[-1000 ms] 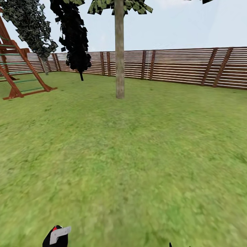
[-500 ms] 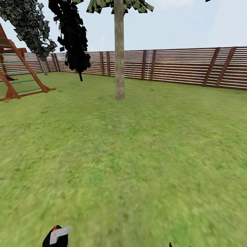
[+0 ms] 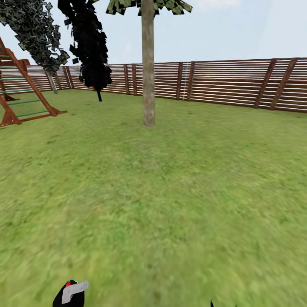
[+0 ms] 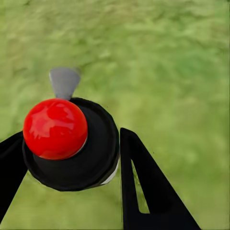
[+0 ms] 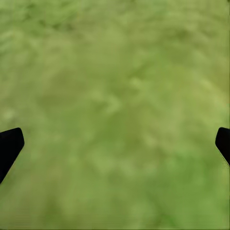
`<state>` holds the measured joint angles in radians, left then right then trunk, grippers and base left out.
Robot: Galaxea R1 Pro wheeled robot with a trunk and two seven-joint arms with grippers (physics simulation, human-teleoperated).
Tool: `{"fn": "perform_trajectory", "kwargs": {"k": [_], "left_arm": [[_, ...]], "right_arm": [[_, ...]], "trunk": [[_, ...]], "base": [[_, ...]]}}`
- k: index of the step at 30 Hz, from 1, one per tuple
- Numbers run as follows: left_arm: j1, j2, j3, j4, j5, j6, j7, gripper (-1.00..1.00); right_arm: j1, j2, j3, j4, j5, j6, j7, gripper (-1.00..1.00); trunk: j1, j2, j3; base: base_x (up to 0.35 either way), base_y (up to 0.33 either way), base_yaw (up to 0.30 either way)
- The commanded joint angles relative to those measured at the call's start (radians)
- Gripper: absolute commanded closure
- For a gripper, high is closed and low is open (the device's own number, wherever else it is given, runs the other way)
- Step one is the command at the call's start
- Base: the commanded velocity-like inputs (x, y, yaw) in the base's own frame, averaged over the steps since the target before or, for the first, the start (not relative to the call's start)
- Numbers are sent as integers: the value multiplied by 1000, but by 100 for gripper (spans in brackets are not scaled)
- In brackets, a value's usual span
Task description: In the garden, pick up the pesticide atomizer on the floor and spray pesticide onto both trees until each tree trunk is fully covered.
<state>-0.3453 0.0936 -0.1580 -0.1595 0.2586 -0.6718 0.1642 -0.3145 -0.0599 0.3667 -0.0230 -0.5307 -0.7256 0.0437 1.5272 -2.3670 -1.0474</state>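
Robot on the lawn [image 3: 170, 204], facing a tree trunk [image 3: 148, 76] well ahead.
Left gripper [image 4: 72, 158] fingers clasp the pesticide atomizer [image 4: 72, 143]; right gripper [image 5: 115, 143] fingers wide, empty; next, likely drive closer.

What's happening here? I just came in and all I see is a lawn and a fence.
A two-armed robot is out on the grass lawn of a fenced garden. Its left gripper is shut on the pesticide atomizer, a black bottle with a red knob and grey nozzle. The right gripper hangs open over bare grass. One tree trunk stands ahead, in front of the wooden fence, some way off; no pale specks show on it from here.
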Motion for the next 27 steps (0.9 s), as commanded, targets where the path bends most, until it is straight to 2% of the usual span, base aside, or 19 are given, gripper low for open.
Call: {"fn": "perform_trajectory", "kwargs": {"k": [1,27], "left_arm": [[0,0,0,0,0,0,0,100],[0,0,0,0,0,0,0,100]], "right_arm": [[0,0,0,0,0,0,0,-100],[0,0,0,0,0,0,0,-100]], "trunk": [[0,0,0],[0,0,0]], "base": [[340,0,0],[340,0,0]]}}
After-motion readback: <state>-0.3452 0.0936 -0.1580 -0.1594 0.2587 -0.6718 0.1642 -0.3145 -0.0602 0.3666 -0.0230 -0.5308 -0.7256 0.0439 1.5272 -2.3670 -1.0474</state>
